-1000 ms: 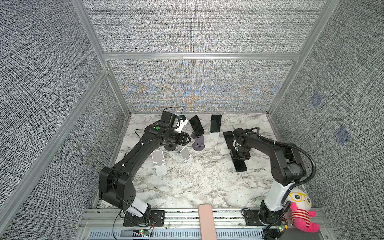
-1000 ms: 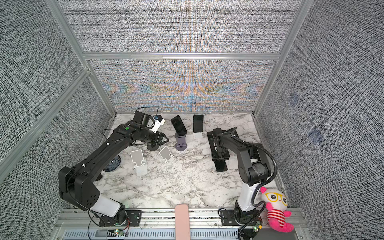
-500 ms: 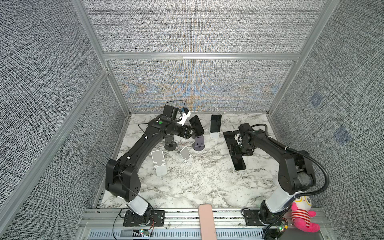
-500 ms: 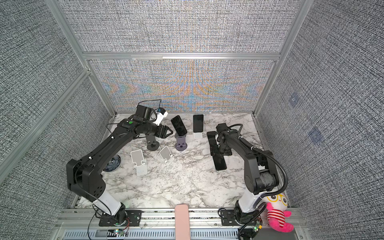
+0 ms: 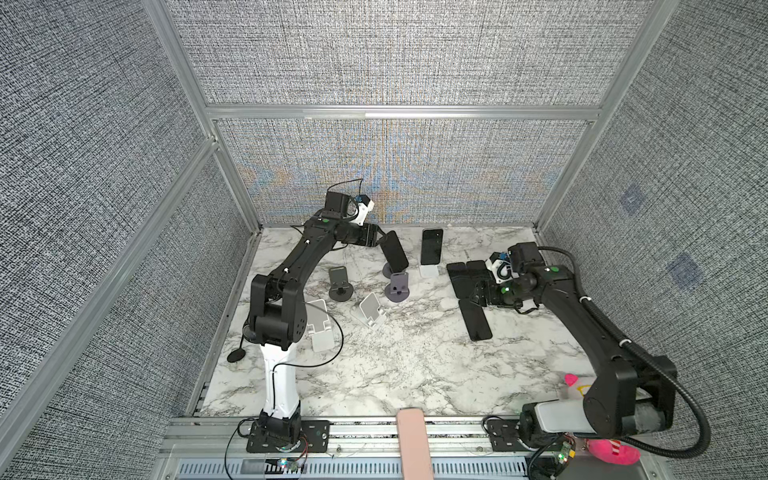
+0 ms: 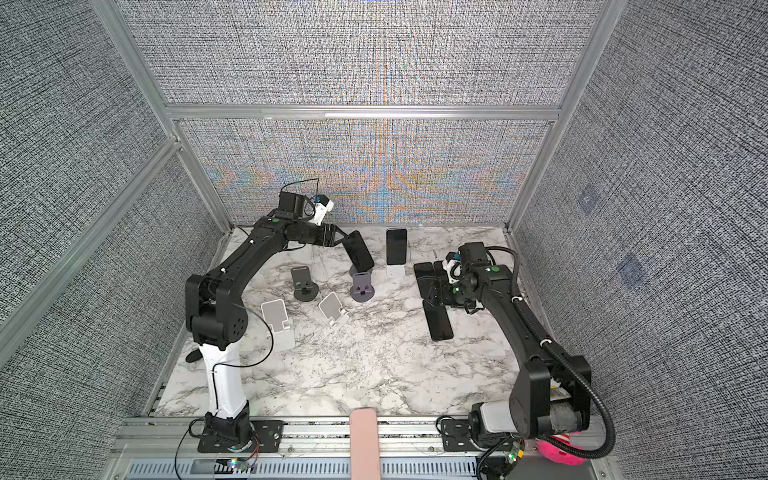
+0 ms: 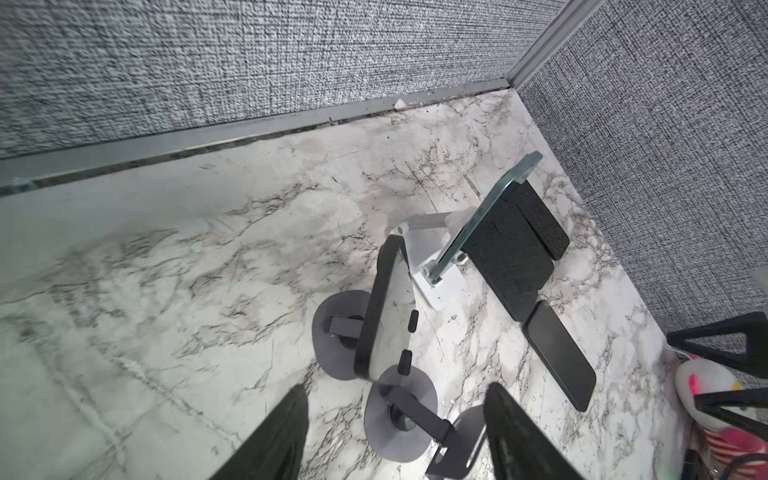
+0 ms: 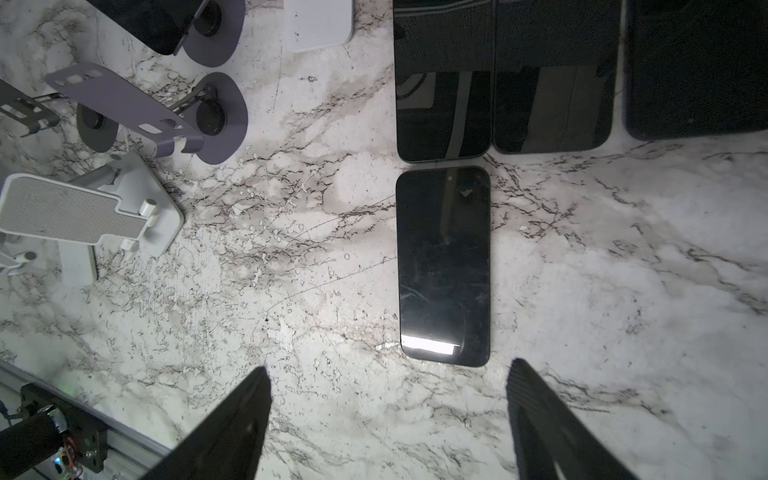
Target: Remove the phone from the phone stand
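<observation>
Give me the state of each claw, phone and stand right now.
Left claw, open, holding nothing.
Right claw, open, holding nothing.
Leaning phone, propped on its purple stand.
Upright phone, seated on a white stand.
Flat phones, four lying on the table.
Grey stand, second purple stand, two white stands, all empty.

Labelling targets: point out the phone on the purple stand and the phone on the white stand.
Phone on purple stand [image 5: 394,250]: in a top view, middle of its face.
Phone on white stand [image 5: 432,246]: in a top view, middle of its screen.
</observation>
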Robot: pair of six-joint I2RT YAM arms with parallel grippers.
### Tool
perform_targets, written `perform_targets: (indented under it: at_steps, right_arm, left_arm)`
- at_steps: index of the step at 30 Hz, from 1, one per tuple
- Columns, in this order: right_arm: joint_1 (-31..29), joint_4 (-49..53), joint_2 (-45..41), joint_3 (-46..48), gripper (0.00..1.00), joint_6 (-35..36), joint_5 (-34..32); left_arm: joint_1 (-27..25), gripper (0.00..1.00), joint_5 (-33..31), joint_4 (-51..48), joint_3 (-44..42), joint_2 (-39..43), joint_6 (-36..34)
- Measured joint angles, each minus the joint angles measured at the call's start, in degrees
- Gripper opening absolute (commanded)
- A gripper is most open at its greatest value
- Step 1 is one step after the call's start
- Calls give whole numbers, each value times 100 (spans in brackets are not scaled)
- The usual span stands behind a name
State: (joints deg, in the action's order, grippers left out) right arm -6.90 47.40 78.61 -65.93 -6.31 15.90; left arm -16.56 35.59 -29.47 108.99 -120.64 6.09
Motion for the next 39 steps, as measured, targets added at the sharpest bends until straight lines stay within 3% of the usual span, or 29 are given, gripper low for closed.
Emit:
perform_targets:
  at_steps: [14,29,39]
  right_arm:
    - [37,247,-494,-9,73,109,149]
    - [85,254,-555,74,70,57,96]
    - [90,208,-538,-81,70,72,175]
  left_arm:
    - [48,51,452,-70,675,-822,138]
    - [42,7,640,-33,782,-1060,319]
    - [33,0,457,-26,789,-835,490]
